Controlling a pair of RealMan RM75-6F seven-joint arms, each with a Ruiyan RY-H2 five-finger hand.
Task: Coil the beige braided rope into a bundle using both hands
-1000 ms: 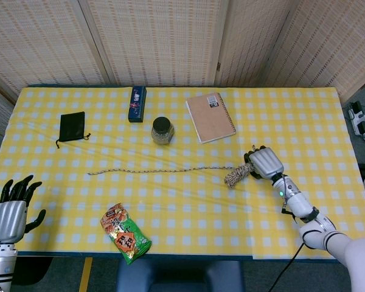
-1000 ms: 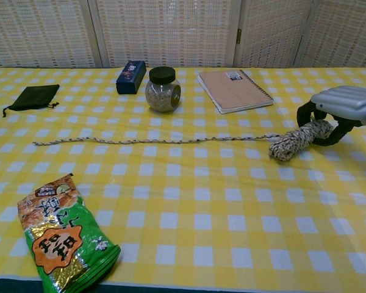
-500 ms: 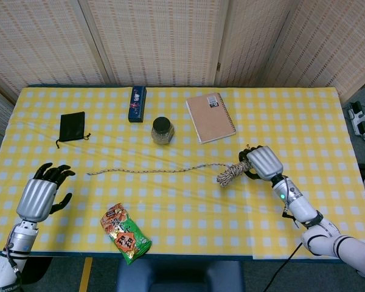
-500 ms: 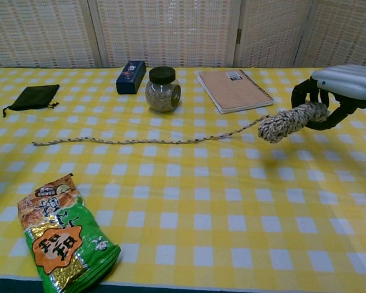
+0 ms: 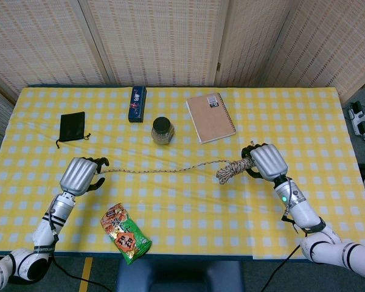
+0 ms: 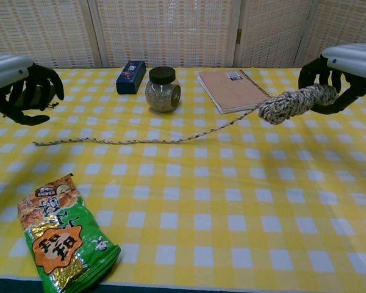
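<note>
The beige braided rope is partly coiled into a bundle [image 5: 230, 171] [image 6: 291, 104], which my right hand [image 5: 265, 162] [image 6: 344, 70] grips and holds above the table. From the bundle a single strand [image 5: 164, 170] [image 6: 146, 140] slopes down to the cloth and runs left to its free end [image 6: 36, 144]. My left hand [image 5: 80, 176] [image 6: 17, 84] hovers over that free end with its fingers curved and apart. In the chest view it holds nothing, and the rope end lies on the cloth below it.
A green snack bag [image 5: 125, 233] [image 6: 64, 240] lies near the front edge. Behind the rope stand a glass jar [image 5: 162, 130] [image 6: 163, 89], a tan notebook [image 5: 210, 117] [image 6: 235, 90], a blue box [image 5: 137, 103] [image 6: 131, 76] and a black pouch [image 5: 72, 127] [image 6: 33, 96].
My left hand has come in from the front left corner to hover over the rope's free end. My right hand has raised the bundle, lifting the strand's right part off the cloth.
</note>
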